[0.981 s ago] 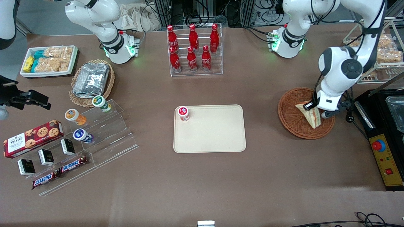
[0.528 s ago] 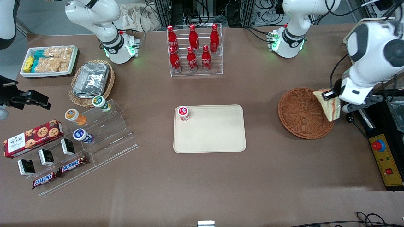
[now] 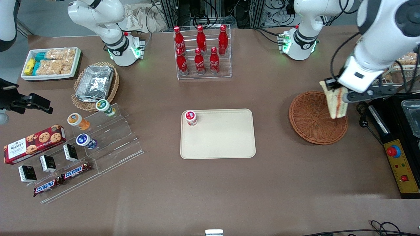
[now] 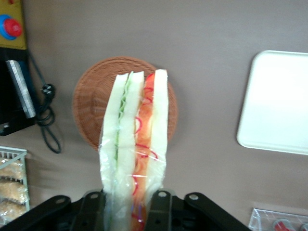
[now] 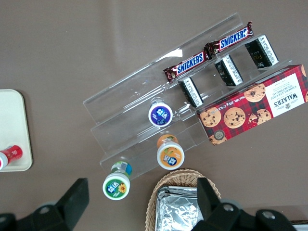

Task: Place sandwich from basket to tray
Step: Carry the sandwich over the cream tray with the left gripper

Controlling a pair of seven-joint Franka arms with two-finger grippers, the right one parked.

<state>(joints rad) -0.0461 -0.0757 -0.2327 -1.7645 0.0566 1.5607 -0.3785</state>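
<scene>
Even, bright overhead light fills the room, and the brown worktop (image 3: 157, 196) shows only soft, faint shadows. The foil containers (image 3: 95, 82) catch some glare. In the left wrist view the gripper (image 4: 127, 211), close to the lens, looks soft, as does the sandwich (image 4: 134, 144), whose wrap shines; the tray (image 4: 276, 103) washes out to white.

A white label is showing on the red cookie box (image 5: 269, 98); "SNICKERS" is showing on two candy bars (image 5: 230, 37) on the acrylic steps.
</scene>
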